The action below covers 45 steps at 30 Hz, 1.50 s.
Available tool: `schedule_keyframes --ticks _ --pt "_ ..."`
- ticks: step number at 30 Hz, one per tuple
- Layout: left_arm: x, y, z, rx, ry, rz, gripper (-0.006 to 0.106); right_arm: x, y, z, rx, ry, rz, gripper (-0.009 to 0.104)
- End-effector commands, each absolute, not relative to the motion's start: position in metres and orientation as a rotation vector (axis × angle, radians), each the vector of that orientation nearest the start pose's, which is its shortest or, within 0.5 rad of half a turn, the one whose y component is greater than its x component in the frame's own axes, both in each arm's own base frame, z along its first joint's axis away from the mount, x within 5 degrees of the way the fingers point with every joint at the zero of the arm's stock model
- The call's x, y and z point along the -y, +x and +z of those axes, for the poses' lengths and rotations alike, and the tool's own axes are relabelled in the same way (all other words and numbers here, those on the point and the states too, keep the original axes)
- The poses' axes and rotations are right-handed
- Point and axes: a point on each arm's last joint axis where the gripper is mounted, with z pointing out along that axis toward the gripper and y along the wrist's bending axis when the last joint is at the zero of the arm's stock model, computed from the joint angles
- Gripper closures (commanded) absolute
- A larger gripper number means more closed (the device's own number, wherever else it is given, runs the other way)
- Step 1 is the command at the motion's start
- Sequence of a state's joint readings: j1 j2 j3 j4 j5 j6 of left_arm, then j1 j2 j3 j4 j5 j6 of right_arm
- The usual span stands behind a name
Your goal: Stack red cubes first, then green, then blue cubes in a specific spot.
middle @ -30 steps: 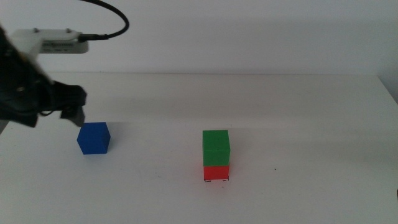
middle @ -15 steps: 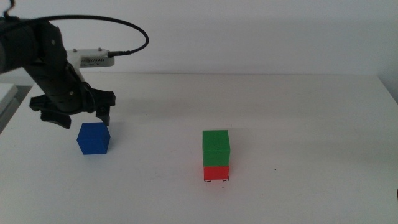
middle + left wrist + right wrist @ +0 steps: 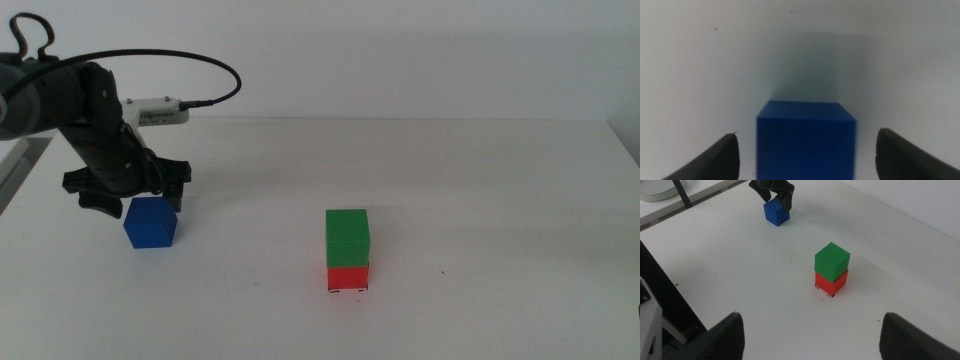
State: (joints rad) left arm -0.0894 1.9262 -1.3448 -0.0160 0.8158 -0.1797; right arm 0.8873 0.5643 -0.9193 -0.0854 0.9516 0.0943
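Two dark jaws of the left gripper (image 3: 132, 200) hang spread wide just above the small matte dark-blue cube (image 3: 150, 222), gripping nothing, the arm bent down from the table's left. Well apart, the small matte green cube (image 3: 347, 237) sits stacked on the small matte red cube (image 3: 347, 277). Right gripper (image 3: 812, 335), jaws apart and empty, waits high over the white table (image 3: 500, 200).

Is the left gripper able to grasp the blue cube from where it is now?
Probably yes. The left gripper hangs just above the blue cube, jaws open wider than the cube, one on each side in the left wrist view. Nothing lies between; the green cube stands well away.
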Motion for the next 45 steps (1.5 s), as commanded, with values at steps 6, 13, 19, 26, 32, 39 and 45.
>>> schedule_keyframes --ticks 6,13,19,26,32,39,45 --pt "0.032 0.393 0.172 -2.892 -0.170 -0.068 0.010 -0.056 0.054 0.388 -1.937 -0.828 0.489 0.006" --pt "0.032 0.394 0.163 -2.915 -0.156 -0.065 0.012 -0.056 0.054 0.388 -1.937 -0.828 0.489 0.006" --pt "0.034 0.391 0.164 -2.952 -0.155 -0.087 0.050 -0.056 0.054 0.388 -1.937 -0.828 0.489 0.007" --pt "0.060 0.372 0.228 -2.827 -0.106 -0.157 0.102 -0.056 0.054 0.388 -1.937 -0.828 0.489 0.007" --pt "0.143 0.337 0.300 -2.719 -0.014 -0.120 0.102 -0.056 0.054 0.388 -1.937 -0.828 0.489 0.007" --pt "0.226 0.297 0.346 -2.679 -0.146 -0.132 0.102 -0.056 0.054 0.388 -1.937 -0.828 0.489 0.007" --pt "0.259 0.275 0.338 -2.710 -0.097 -0.173 0.102 -0.056 0.054 0.388 -1.937 -0.828 0.489 0.007"
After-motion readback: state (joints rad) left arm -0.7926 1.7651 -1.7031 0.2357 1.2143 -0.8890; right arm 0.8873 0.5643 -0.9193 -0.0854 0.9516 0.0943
